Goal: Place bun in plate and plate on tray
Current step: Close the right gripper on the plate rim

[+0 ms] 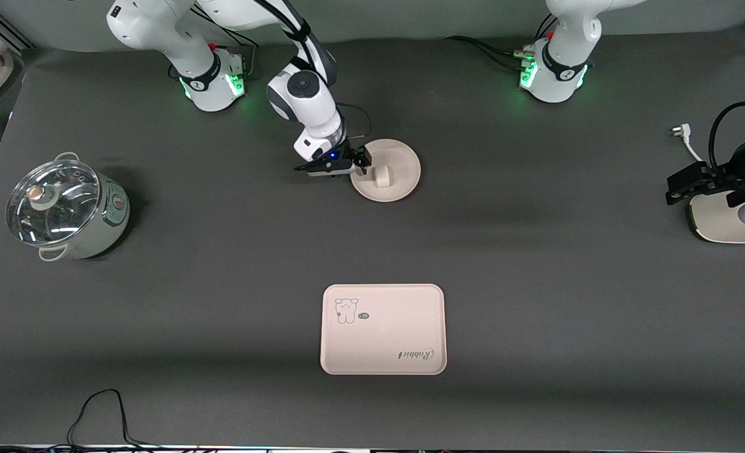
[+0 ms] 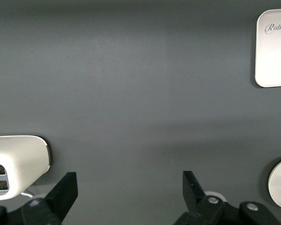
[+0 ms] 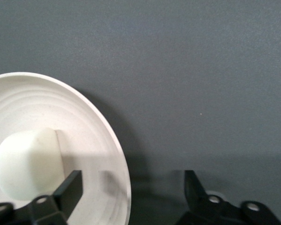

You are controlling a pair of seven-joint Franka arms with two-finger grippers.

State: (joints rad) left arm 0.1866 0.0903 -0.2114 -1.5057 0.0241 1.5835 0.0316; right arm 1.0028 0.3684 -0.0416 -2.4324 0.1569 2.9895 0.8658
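Note:
The round cream plate [image 1: 401, 165] lies on the dark table in front of the right arm's base, with the small off-white bun [image 1: 382, 176] standing in it. My right gripper [image 1: 361, 161] is low at the plate's edge and open. In the right wrist view its fingers straddle the plate's rim [image 3: 117, 154], one over the inside beside the bun [image 3: 25, 164], one over the table; the right gripper [image 3: 133, 187] holds nothing. The rectangular tray [image 1: 383, 329] with the "Rabbit" script lies nearer the front camera, bare. My left gripper [image 1: 677, 187] waits open and empty at the left arm's end of the table, and shows open in its own view [image 2: 129, 187].
A pot with a glass lid [image 1: 64, 207] stands at the right arm's end of the table. A white appliance [image 1: 731, 220] sits under the left arm, with a white plug [image 1: 679, 132] beside it. A black cable [image 1: 102, 409] loops at the table's front edge.

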